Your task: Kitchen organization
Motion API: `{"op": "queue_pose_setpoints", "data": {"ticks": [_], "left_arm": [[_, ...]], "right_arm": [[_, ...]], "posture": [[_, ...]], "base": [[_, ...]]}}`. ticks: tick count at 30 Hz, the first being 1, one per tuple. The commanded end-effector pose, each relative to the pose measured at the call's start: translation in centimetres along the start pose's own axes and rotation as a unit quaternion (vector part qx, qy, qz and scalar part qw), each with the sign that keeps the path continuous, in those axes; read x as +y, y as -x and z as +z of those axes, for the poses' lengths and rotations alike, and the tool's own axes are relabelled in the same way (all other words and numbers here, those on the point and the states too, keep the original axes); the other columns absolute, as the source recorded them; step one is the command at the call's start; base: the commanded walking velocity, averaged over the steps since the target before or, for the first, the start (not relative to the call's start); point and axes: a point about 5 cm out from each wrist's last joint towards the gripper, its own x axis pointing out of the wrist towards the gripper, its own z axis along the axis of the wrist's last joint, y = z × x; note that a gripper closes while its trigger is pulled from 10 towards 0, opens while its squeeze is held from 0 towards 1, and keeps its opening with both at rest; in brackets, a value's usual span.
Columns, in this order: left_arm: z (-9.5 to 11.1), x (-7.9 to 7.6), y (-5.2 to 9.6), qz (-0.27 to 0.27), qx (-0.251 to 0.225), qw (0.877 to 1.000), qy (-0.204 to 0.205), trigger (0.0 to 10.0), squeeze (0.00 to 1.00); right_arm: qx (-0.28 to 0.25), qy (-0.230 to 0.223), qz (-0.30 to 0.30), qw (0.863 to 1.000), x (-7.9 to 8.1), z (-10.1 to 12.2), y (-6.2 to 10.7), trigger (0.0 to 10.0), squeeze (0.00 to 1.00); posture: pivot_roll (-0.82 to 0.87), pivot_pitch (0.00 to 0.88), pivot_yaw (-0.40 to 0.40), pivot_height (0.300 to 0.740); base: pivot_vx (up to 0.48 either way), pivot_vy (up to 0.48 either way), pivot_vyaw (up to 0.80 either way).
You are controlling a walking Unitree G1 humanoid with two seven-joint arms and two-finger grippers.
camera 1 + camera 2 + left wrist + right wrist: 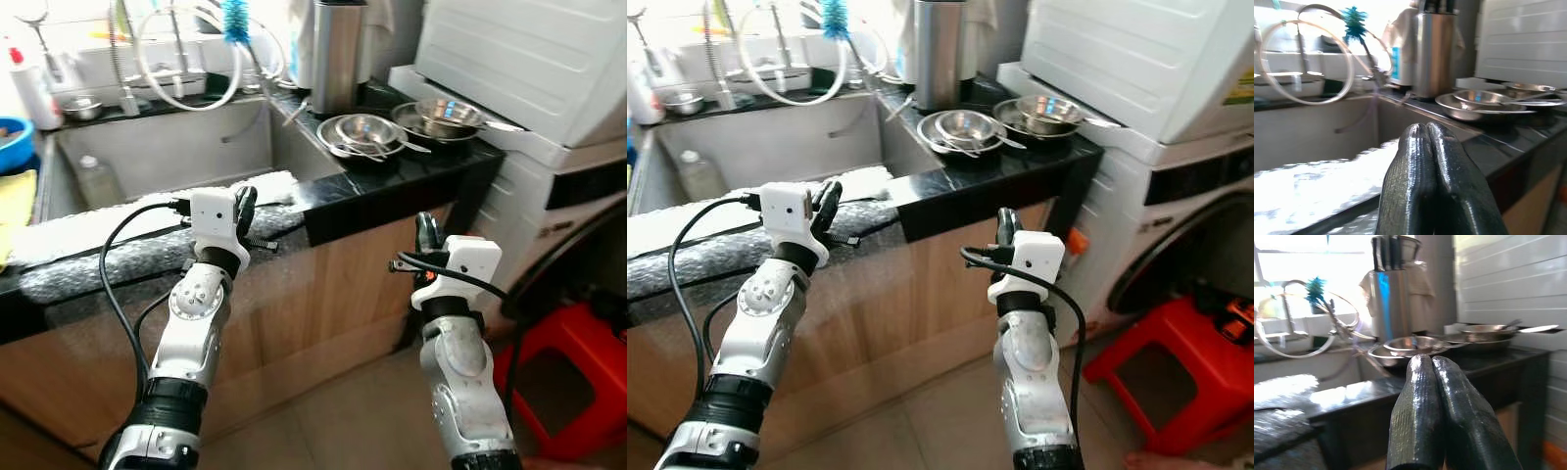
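— While both arms hover before the counter [392,191], where are the bowls [364,133]?
— On it, beside the sink [157,147]; left gripper [1426,134] and right gripper [1431,364] pressed together (holding nothing).

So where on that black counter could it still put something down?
The barest patch is the black counter's front corner, between the bubble wrap by the sink and the stacked steel bowls. Behind it is crowded: bowls, a steel pan and a tall steel canister fill the back. Both the left gripper and right gripper are shut, holding nothing.
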Motion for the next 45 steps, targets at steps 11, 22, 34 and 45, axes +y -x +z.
{"op": "queue_pose_setpoints", "data": {"ticks": [11,22,34,45], "left_arm": [[0.39,-0.28,-0.18,-0.005,-0.009,1.000,-0.003,10.0,0.00],[0.38,-0.40,-0.16,-0.008,-0.009,1.000,-0.005,10.0,0.00],[0.36,-0.41,-0.13,-0.009,-0.010,1.000,-0.004,10.0,0.00],[0.31,-0.54,-0.17,-0.011,-0.010,1.000,-0.003,10.0,0.00]], "right_arm": [[-0.007,0.006,0.004,1.000,-0.05,0.37,-0.18,10.0,0.00],[-0.007,0.003,0.005,1.000,-0.06,0.40,-0.16,10.0,0.00],[-0.007,-0.001,0.004,1.000,0.09,0.39,-0.18,10.0,0.00],[0.005,-0.016,-0.012,1.000,-0.23,0.17,-0.27,10.0,0.00]], "posture": [[-0.10,0.000,0.001,0.740],[-0.10,0.000,-0.001,0.740],[-0.10,0.000,0.001,0.740],[-0.10,0.000,0.000,0.740]], "base": [[0.259,0.000,0.00],[0.278,0.000,0.29],[0.281,0.000,0.19],[0.283,0.000,0.00]]}}
